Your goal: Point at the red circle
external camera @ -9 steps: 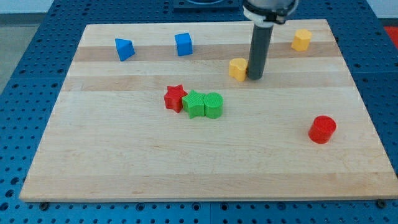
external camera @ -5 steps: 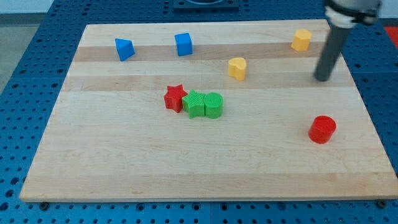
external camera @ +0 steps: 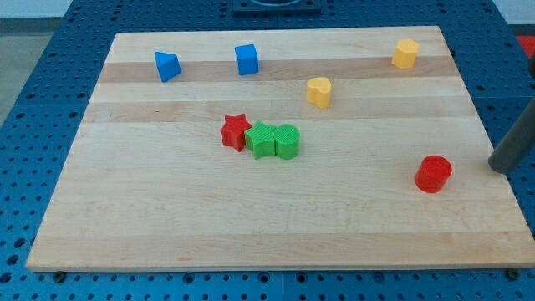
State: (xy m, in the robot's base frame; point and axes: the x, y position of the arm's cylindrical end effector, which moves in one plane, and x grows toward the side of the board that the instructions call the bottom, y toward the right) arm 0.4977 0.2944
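My tip had swung from beside the yellow heart to the table's right edge (no fingers here), red circle just left, apart.

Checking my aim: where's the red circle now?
The red circle sits near the board's right edge, lower half of the view, alone; my tip is just to its right, not touching.

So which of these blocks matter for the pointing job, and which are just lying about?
In the job: red circle; my tip, at its right, apart.

Lying about: red star, two green blocks, two yellow blocks, two blue blocks.
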